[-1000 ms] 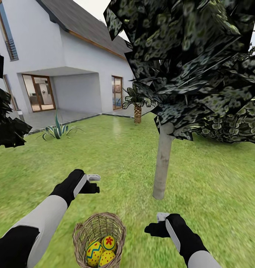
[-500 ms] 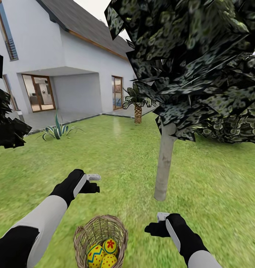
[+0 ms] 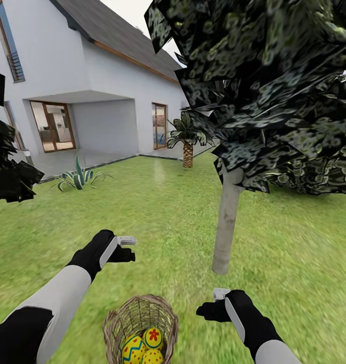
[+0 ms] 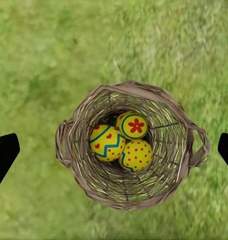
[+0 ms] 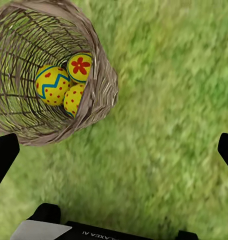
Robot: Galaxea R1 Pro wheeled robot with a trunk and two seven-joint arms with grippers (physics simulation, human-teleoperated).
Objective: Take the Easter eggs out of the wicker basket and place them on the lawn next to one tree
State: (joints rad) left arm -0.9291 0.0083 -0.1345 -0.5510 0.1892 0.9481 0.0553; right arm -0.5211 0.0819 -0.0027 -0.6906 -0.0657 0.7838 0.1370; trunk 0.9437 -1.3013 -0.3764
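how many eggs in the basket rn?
3, all in the wicker basket: zigzag egg, flower egg and dotted egg, touching in a cluster at the bottom. None visible on the lawn.

Whole head view shifts, so camera moves, not the things: basket sits lower and a bit right versus a second ago, now cut by the bottom edge, eggs partly cropped. Tree trunk base also drifts down and right. Relative to the basket, both grippers end up slightly farther up; arms keep their picture position.
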